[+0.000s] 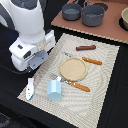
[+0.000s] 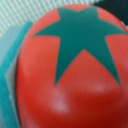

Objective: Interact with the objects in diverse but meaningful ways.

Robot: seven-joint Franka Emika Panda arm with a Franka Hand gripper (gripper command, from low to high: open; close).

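Note:
A red tomato (image 2: 70, 75) with a dark green star on top fills the wrist view, very close to the camera. A teal surface (image 2: 9, 85) lies against its side. In the exterior view my gripper (image 1: 38, 59) hangs over the left edge of the woven mat (image 1: 102, 85), and the tomato is hidden there. The fingers are not clear in either view. A light blue cup (image 1: 54, 91) lies on its side on the mat's near part, with a white-and-blue fish (image 1: 30, 89) beside it. A brown sausage (image 1: 86, 47) lies at the mat's far side. A grey saucepan (image 1: 71, 12) sits on the brown board behind.
A round wooden plate (image 1: 74, 68) lies mid-mat with an orange-handled knife (image 1: 92, 61) and fork (image 1: 77, 86) on either side of it. A second dark pot (image 1: 93, 15) and a bowl (image 1: 125, 18) stand on the brown board (image 1: 90, 29). The arm's white body fills the exterior view's upper left.

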